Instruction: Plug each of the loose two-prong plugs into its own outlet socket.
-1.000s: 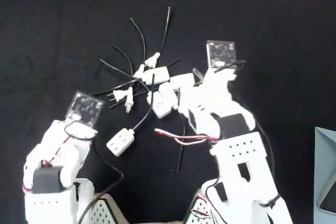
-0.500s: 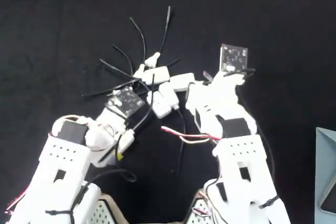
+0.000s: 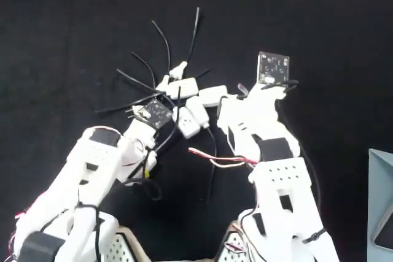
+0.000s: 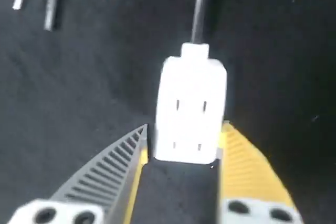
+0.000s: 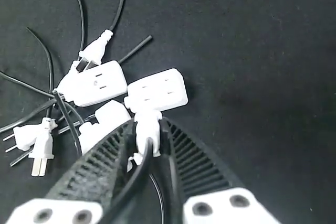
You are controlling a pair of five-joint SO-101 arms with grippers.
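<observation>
Step in hand, as judged: mating one plug with its socket on the right, while the left arm secured a second socket.

The black desk (image 3: 331, 35) carried everything; both arms stood over its middle. The right gripper (image 5: 147, 123) was nearly closed, clamped on a white plug (image 5: 148, 132) whose cord ran back between the fingers; the plug's nose met the near edge of a right-hand socket (image 5: 157, 91); whether the prongs were seated could not be determined. The left gripper (image 4: 185, 127) was closed to the width of the near-left socket (image 4: 193, 98), both fingers appearing to touch its sides; its slots faced upward and its cord led off on the far side.

Next move, as judged: the right arm would need a straight push along the plug's axis, with the socket kept from sliding; the left arm's socket would need a plug brought to it; a loose plug (image 5: 38, 149), prongs bare, lay at the left of the cluster.

Surroundings: a third socket (image 5: 97, 83) lay left of the right-hand socket, with a second plug (image 5: 94, 51) at its far side, not seated; a further white block (image 5: 105, 118) sat partly hidden behind a finger.

Obstructions: black cords (image 3: 164, 44) crossed the cluster and could drag neighbours; the sockets lay touching or just beside one another, leaving little room for a gripper.
</observation>
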